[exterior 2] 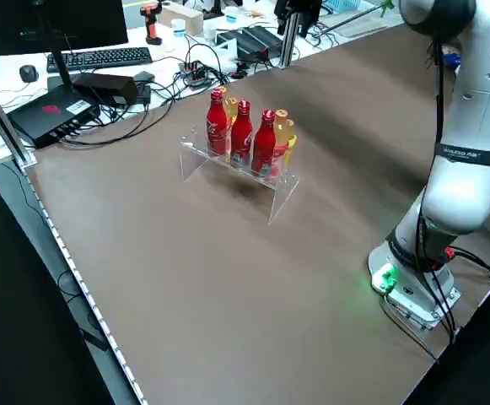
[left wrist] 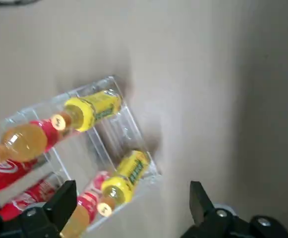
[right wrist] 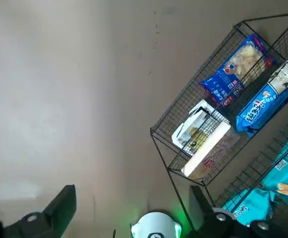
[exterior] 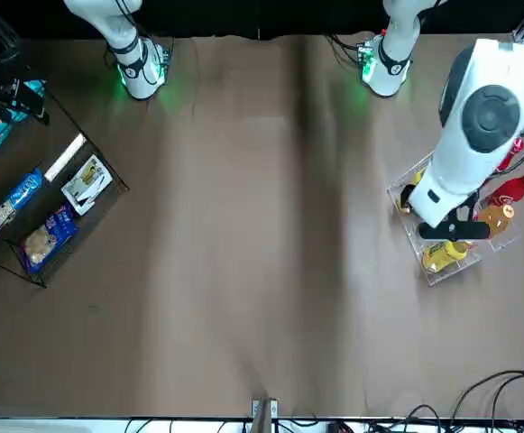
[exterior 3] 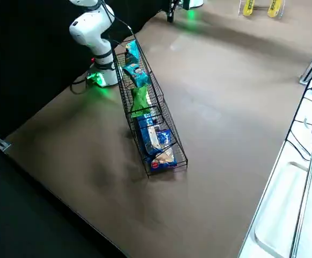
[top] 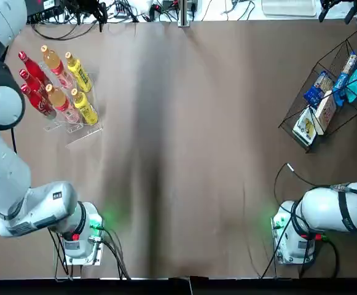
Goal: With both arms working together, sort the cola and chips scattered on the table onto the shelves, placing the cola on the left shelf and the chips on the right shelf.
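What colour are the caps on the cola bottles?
Red, clearest in the left side view.

The acrylic rack (exterior 2: 276,181) looks like clear, smooth plastic with glossy edges, and the cola bottles (exterior 2: 241,135) on it have a shiny, slick red surface, next to orange-drink bottles (top: 60,99) that look smooth and see-through. Across from them the basket rack (exterior 3: 169,129) is thin black metal wire in open mesh, holding teal chip packets (exterior 3: 136,74) and a green chip packet (exterior 3: 139,101) in crinkled, shiny film. The tabletop (top: 196,153) is smooth brown with a soft sheen, and the arms wear smooth white shells over dark grippers, the left (left wrist: 134,208) and the right (right wrist: 136,210), that look matt black.
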You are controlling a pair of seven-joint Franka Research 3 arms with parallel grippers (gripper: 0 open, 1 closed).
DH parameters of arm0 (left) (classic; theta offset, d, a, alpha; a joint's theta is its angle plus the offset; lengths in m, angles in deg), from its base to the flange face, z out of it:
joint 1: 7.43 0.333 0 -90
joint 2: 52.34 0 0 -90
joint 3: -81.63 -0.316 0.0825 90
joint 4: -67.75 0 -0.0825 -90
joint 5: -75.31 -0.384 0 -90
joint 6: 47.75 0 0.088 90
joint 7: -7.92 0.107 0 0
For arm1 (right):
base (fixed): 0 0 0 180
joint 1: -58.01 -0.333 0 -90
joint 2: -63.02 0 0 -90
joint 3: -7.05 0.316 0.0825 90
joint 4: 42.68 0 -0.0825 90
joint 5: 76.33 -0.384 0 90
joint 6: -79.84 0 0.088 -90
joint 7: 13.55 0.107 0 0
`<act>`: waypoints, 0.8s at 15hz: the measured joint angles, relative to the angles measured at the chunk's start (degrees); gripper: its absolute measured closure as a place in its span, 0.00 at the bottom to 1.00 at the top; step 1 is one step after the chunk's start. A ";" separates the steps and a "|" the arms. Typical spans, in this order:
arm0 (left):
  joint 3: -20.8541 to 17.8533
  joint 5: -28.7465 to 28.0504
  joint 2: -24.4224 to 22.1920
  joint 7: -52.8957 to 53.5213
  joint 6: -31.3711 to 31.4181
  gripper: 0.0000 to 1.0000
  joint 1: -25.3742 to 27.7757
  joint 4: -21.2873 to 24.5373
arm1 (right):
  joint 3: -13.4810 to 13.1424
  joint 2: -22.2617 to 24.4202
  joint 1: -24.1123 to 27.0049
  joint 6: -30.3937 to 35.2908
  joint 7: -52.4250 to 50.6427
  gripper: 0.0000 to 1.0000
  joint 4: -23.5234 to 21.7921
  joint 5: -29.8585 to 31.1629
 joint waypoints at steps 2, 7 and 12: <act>-11.97 8.01 -3.08 2.27 -0.03 0.00 -7.67 -0.61 | -0.02 0.00 0.00 0.06 0.00 0.00 0.00 0.00; -28.76 18.80 -11.83 11.67 -5.26 0.00 -16.63 -0.52 | -0.03 0.00 0.00 0.12 0.00 0.00 0.00 0.00; -29.02 19.14 -13.87 17.57 -9.08 0.00 -16.95 0.59 | -0.18 0.00 0.26 0.22 0.00 0.00 0.00 0.00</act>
